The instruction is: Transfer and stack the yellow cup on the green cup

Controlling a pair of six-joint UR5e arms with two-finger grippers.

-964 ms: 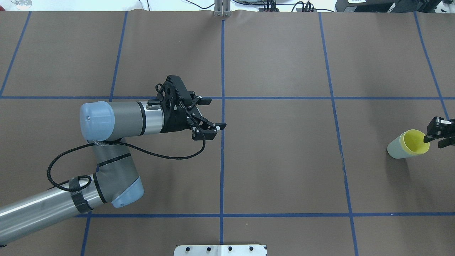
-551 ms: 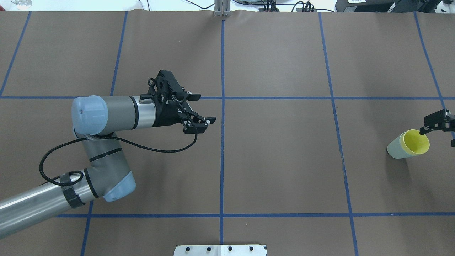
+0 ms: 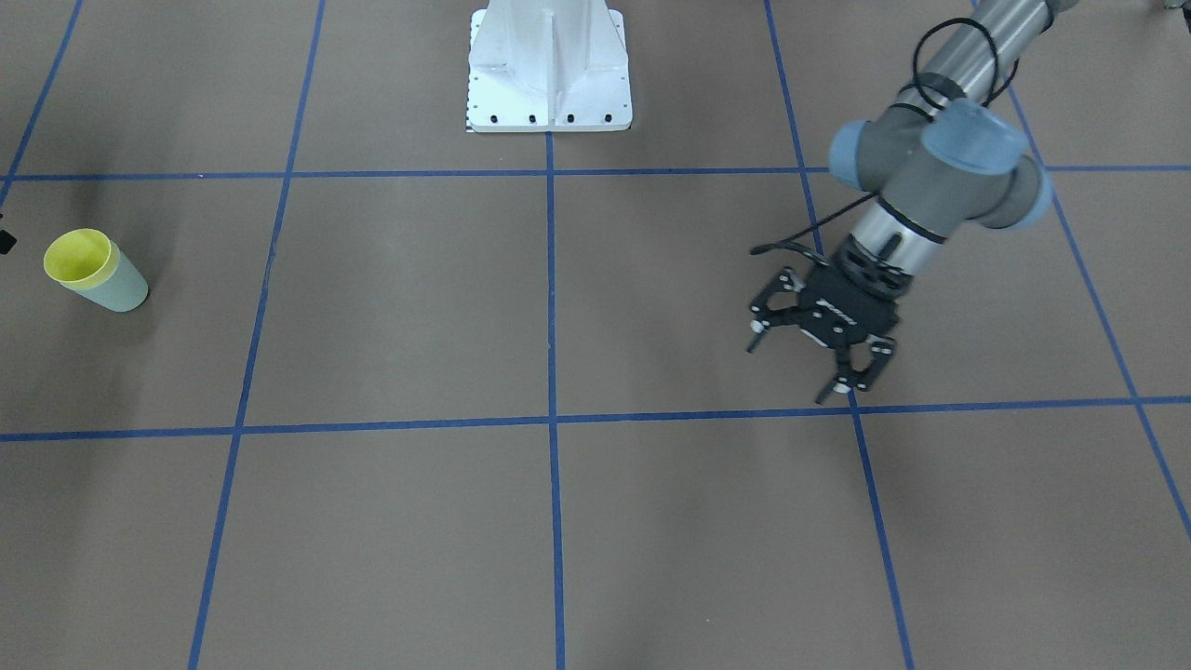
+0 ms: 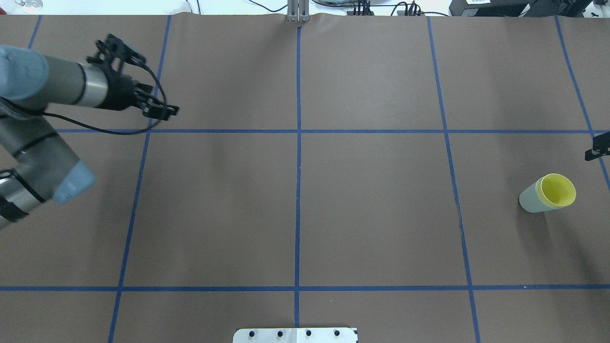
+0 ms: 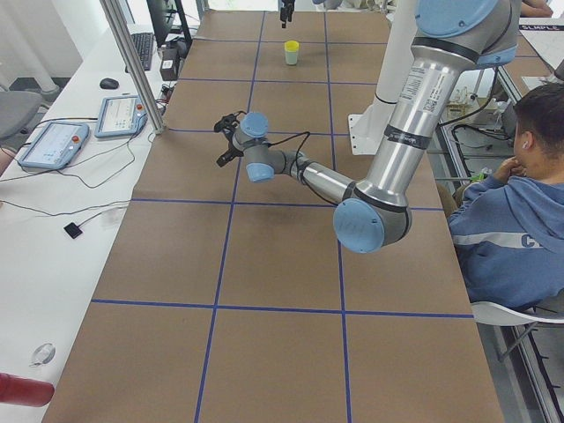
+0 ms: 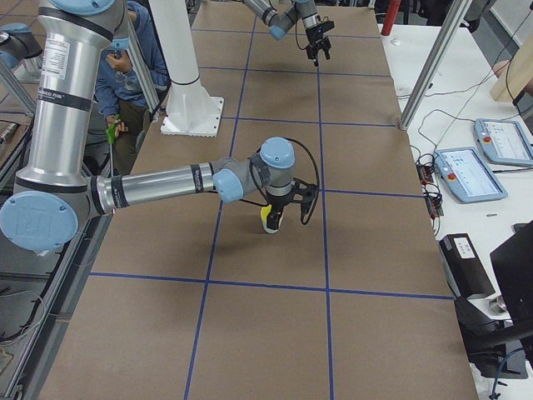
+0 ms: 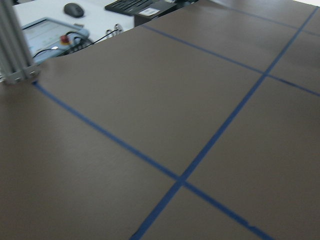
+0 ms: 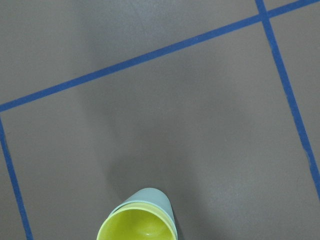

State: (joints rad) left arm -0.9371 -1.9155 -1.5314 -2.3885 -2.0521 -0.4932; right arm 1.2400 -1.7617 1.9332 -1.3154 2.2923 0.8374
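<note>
My left hand (image 3: 787,374) hangs over the bench (image 3: 391,307), fingers spread wide, gripping nothing. My right hand (image 4: 598,147) barely shows at the edge, but it is wide open. Near it stands one bright yellow cup (image 4: 558,190), nested inside one pale green cup (image 4: 526,201).

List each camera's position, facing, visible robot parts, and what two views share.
Front-facing: across the table, facing robot, steeply down; base, left claw.
Overhead: behind robot, looking down; left arm, right claw's edge.
Exterior left: table's left end; left arm near.
Exterior right: opposite end; right arm near.
Left wrist: bare table.
Right wrist: down on yellow cup inside green cup.
Front-facing and overhead share both cups.
</note>
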